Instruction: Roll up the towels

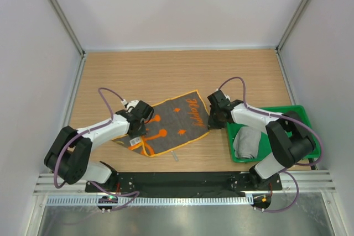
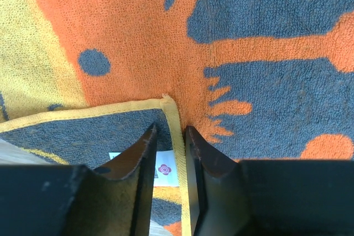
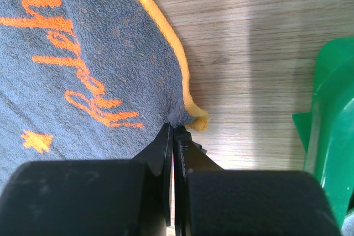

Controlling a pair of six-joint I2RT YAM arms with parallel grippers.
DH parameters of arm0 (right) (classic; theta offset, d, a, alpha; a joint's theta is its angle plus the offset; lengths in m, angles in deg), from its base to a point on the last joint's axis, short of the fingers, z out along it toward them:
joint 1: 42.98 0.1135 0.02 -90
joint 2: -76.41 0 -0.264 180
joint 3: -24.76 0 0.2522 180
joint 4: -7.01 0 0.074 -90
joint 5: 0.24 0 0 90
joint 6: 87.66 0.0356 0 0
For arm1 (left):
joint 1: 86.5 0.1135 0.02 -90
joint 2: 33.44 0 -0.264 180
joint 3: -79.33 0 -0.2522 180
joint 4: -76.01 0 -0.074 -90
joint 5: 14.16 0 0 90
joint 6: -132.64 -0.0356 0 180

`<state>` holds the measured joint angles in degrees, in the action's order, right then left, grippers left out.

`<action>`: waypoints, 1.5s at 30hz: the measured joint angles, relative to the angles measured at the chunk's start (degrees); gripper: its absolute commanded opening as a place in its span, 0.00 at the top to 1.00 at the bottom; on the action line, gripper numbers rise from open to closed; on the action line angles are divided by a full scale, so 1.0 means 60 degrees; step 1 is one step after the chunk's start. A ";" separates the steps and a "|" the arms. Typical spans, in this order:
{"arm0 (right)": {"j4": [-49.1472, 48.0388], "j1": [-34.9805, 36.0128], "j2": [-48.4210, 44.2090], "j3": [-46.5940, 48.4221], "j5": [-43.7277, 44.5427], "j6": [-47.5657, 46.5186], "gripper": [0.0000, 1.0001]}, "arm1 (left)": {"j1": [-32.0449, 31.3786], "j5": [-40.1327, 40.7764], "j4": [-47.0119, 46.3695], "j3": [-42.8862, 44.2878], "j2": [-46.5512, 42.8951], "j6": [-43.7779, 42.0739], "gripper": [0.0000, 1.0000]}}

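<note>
While the dark grey towel (image 1: 177,122) is lying spread across the middle of the wooden table (image 1: 166,75), printed side up, both arms are working its 2 opposite corners. The left gripper (image 2: 170,134) is sitting low over the towel's left corner, where a flap is folded back onto the orange print. Its jaws are standing close together, closing on the yellow hem (image 2: 176,131) of that flap between them. A white label (image 2: 164,169) is peeking out just below the fingertips. Over on the other side, the right gripper (image 3: 173,131) is pressing its 2 fingers tight together on the towel's right corner, and the cloth is bunching a little where the tips are meeting it. Bare wood is showing beside that corner, with the green tray (image 1: 301,111) sitting near it on the right. The light grey towel (image 1: 246,143) is resting bundled inside the tray, well apart from both grippers.
</note>
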<state>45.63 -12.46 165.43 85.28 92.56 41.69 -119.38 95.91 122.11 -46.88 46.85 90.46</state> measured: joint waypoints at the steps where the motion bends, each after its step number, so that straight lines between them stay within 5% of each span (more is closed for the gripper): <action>1: 0.0000 0.0000 0.0004 0.0004 0.0000 0.0000 0.99 | 0.0000 0.0018 0.0004 0.0000 0.0000 0.0000 0.76; 12: 0.0007 0.0000 0.0087 0.0091 -0.0011 -0.0004 0.99 | -0.0011 0.0233 0.0448 -0.0106 -0.0710 0.0044 0.78; 15: 0.0000 0.0000 0.0117 0.0113 -0.0015 -0.0004 0.99 | -0.0015 0.0335 0.0630 -0.0106 -0.1020 0.0066 0.86; 17: 0.0000 0.0000 0.0127 0.0120 -0.0022 -0.0007 0.99 | -0.0015 0.0372 0.0710 -0.0131 -0.1180 0.0146 1.00; 45: 0.0255 -0.0288 -0.0372 -0.0208 0.0058 0.0000 0.99 | -0.0018 0.0568 0.1209 -0.0317 -0.2634 0.0124 1.00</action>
<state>47.16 -14.18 163.20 84.04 92.91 41.69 -119.49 99.32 129.37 -48.78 31.05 91.20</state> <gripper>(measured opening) 0.034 0.004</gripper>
